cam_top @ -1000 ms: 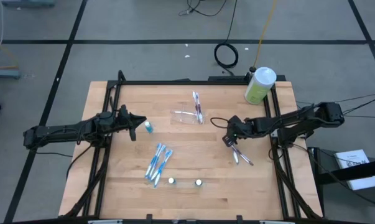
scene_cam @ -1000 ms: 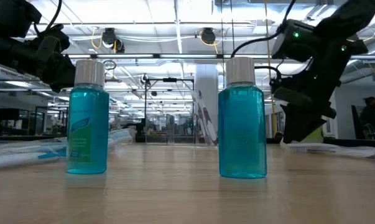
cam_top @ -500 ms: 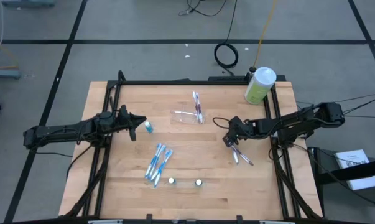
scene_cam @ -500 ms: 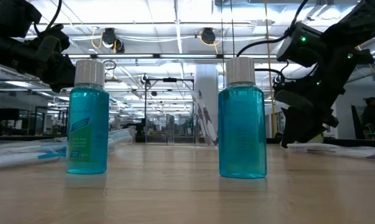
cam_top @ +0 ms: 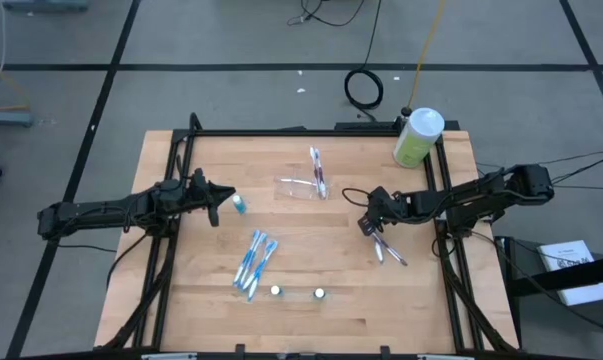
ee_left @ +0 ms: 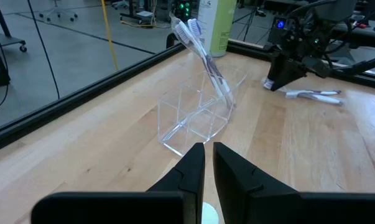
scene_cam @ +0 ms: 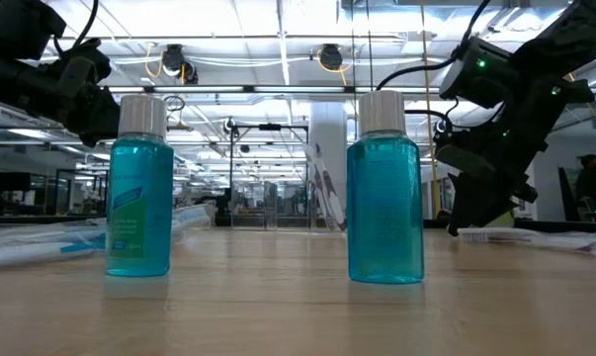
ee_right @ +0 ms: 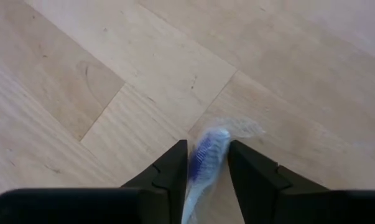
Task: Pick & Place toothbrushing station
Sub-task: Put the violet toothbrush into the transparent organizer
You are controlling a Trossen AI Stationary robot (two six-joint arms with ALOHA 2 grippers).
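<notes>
The toothbrushing station, a clear plastic tray, stands at the table's far middle, and two toothbrushes lean out of it. To its right, my right gripper points down at two wrapped toothbrushes lying on the wood and is closing on one of them. My left gripper hovers at the left, fingers shut, holding nothing. A small blue bottle stands just past its tips. My right gripper has the wrapped bristle head of one toothbrush between its two fingers, one on each side. The fingers slant down from the table's right and straddle the brush across its width. The toothbrush lies flat on the table.
A green bottle with a white cap stands at the far right corner. Several packed blue toothbrushes lie at the near middle. Two small blue bottles stand by the near edge. A black frame rims the table.
In the low view my right arm's wrist has tipped a little above the toothbrushes, while its fingertips have stayed at the same spot. Nothing on the table has moved.
</notes>
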